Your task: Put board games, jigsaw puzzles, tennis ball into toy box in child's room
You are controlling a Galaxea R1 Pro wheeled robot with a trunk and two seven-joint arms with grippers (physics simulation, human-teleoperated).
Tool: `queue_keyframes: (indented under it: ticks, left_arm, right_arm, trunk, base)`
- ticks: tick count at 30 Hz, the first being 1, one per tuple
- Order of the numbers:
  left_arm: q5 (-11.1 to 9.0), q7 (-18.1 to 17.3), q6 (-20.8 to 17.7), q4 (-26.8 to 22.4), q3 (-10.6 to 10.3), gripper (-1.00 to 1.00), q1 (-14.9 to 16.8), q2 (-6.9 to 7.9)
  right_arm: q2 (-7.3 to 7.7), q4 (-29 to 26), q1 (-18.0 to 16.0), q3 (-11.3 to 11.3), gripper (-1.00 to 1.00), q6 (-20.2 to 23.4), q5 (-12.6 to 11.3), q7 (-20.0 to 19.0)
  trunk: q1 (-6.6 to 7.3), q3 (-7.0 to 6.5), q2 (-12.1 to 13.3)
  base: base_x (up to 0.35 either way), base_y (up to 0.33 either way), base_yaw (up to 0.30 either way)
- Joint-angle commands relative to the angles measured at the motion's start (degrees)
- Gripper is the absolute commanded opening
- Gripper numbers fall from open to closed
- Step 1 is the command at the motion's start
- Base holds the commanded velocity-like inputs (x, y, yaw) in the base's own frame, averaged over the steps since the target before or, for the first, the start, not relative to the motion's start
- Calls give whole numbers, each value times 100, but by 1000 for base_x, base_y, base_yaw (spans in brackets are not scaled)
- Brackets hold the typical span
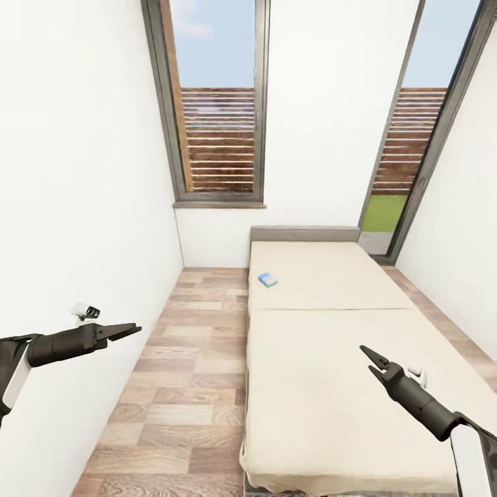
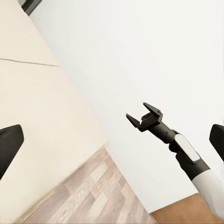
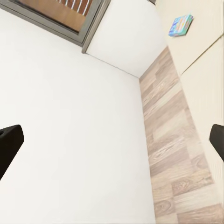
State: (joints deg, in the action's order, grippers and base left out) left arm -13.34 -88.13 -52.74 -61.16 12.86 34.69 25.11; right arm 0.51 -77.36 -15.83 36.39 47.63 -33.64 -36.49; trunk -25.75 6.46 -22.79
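We stand at the foot of the bed (image 1: 331, 359), both grippers empty: the left gripper (image 1: 128, 330) wide open, the right gripper (image 1: 369, 362) parted. The small blue board game (image 1: 268, 279) lies far ahead near the headboard, on the mattress's left side, roughly midway between arms; we must advance.

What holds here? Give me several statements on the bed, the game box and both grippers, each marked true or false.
1. A small blue board game lies on the bed. True.
2. The right gripper grips the game. False: it hangs empty above the mattress, jaws apart.
3. The game lies nearer the headboard than the bed's foot. True.
4. The left gripper rests on the mattress. False: it is over the wood floor, beside the white wall.
5. Three games lie on the bed. False: one does.
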Motion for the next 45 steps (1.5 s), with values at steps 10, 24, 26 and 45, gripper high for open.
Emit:
queue_keyframes:
  ticks: [10, 24, 26, 45]
  left_arm:
    - [-2, -23, -61, -1, 2, 100, 3, 3]
    - [-2, -23, -61, -1, 4, 100, 3, 3]
    - [-2, -23, -61, -1, 1, 100, 3, 3]
    - [-2, -29, -58, -1, -2, 100, 3, 3]
  right_arm:
    - [3, 2, -8, 2, 100, 35, -2, 1]
    - [7, 2, -8, 0, 100, 35, -2, 0]
    - [4, 2, -8, 0, 100, 34, -2, -4]
    - [-50, -4, -8, 34, 100, 1, 15, -12]
  trunk:
    - [-3, 70, -13]
    - [-3, 150, -13]
    - [-3, 161, -13]
    - [-3, 215, -13]
  base:
    - [0, 144, -220]
    - [58, 56, -220]
    - [37, 19, -220]
    - [3, 2, -108]
